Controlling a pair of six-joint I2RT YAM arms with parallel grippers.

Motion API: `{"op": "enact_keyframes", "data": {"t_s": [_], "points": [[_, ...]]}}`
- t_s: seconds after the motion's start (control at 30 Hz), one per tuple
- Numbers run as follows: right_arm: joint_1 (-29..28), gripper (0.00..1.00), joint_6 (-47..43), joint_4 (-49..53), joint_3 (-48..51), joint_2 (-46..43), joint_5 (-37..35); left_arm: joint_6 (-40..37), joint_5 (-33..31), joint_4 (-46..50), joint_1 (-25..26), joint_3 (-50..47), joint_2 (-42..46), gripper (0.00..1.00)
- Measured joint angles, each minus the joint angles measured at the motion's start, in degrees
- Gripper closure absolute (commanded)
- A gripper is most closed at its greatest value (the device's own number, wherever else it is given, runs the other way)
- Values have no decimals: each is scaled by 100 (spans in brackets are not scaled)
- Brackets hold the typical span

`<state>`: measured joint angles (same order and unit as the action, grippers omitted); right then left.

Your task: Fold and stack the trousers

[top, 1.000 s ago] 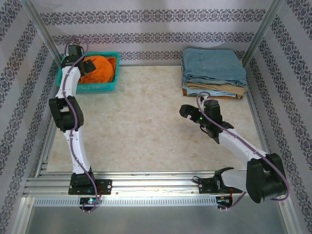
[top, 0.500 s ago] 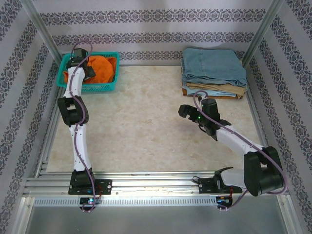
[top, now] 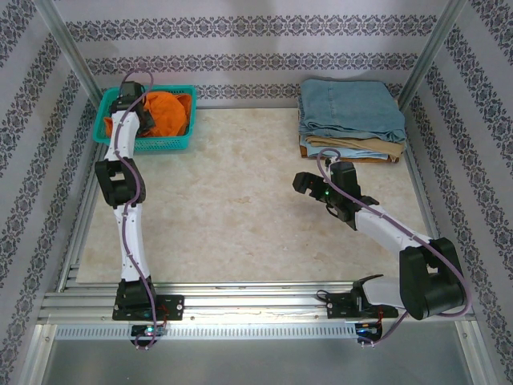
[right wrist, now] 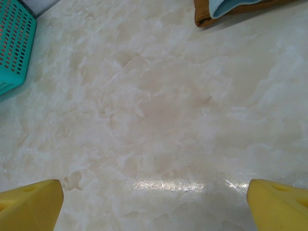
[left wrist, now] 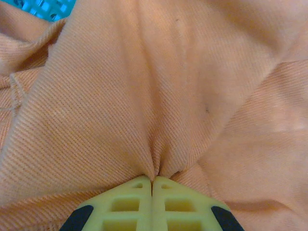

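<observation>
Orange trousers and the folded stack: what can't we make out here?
- Top view: the left arm covers part of the trousers in the teal basket; the grip point is hidden.
- Left wrist view: too close to tell waistband from leg; the pinched cloth is hidden between the shut left jaws.
- Top view: the denim pair covers most of the tan pair; its fold is unreadable.
- Right wrist view: top edge cuts off both.

Left arm [top: 127, 233] stretched from near-edge base toward far-left corner of tabletop [top: 232, 208], elbow raised, wrist bent downward. Left gripper [left wrist: 152, 179] closed, fingers pressed together, fold of trousers [left wrist: 159, 96] pinched between tips. Right arm [top: 386, 229] extended low toward tabletop middle. Right gripper [top: 303, 183] spread wide, nothing held, poised above tabletop; fingers [right wrist: 33, 199] seen at lower corners of wrist view.
</observation>
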<state>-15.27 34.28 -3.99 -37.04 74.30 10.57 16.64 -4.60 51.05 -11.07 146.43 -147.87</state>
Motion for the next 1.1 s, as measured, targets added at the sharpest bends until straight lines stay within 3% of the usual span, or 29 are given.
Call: {"op": "enact_keyframes", "data": {"t_s": [0.5, 0.8, 0.9, 1.07, 1.1], "points": [[0, 2, 35, -7, 2, -308, -66, -37, 697, -748, 660, -17, 2332, 100], [-2, 2, 118, -9, 4, -334, -63, -542, 1342, -1062, 1764, -474, 3939, 100], [-2, 2, 151, -11, 4, -345, -61, -837, 1519, -1600, 2404, -1655, 5038, 100], [-57, 2, 168, -13, 4, -345, -59, -879, 1731, -2763, 3145, -4673, 7394, 100], [-66, 2, 179, -15, 7, -345, -59, -824, 1685, -3075, 3289, -5392, 7890, 94]]}}
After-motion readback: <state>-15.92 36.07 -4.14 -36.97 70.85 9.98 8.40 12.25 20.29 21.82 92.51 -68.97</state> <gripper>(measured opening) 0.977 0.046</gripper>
